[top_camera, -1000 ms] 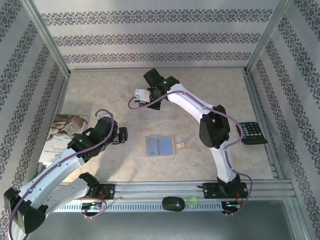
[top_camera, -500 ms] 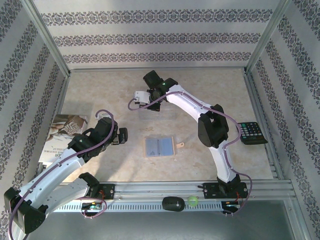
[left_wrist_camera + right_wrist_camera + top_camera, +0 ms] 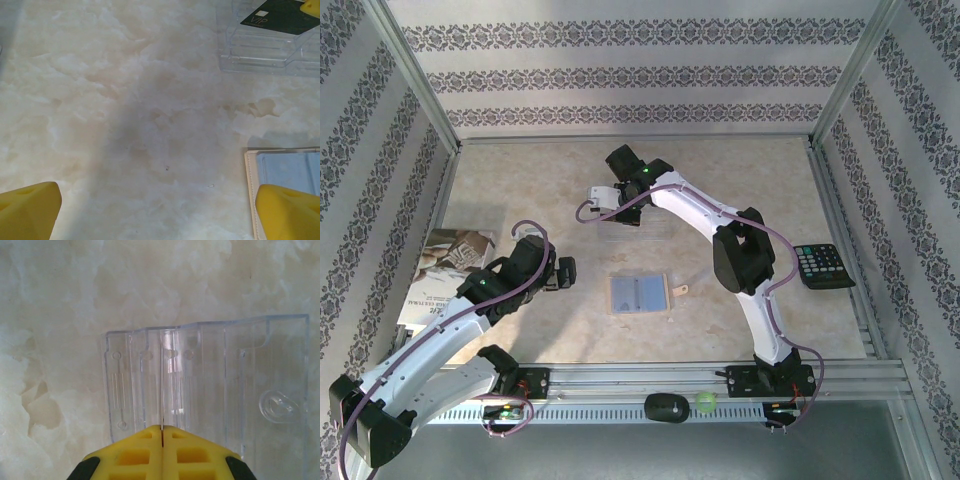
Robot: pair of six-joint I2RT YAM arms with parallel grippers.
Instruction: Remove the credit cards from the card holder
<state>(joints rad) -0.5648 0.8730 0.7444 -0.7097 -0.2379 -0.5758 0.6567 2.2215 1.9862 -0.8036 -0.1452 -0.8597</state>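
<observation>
Item: card holder (image 3: 640,295), tan, lying open and flat on the marble-patterned table (image 3: 520,190), pale blue inside facing up, closing tab (image 3: 681,291) sticking out to its right.

Item: black card (image 3: 277,15), held in the right gripper above the clear tray (image 3: 635,228) beyond the holder (white "VIP" lettering legible from the left wrist).

Item: right gripper (image 3: 162,432), fingers pressed together on the black card, above the tray's left part.

Item: left gripper (image 3: 159,210), fingers spread wide, holding nothing, over bare table just left of the holder.

Sundries: keypad (image 3: 822,265) at right, booklet (image 3: 445,262) at left.
</observation>
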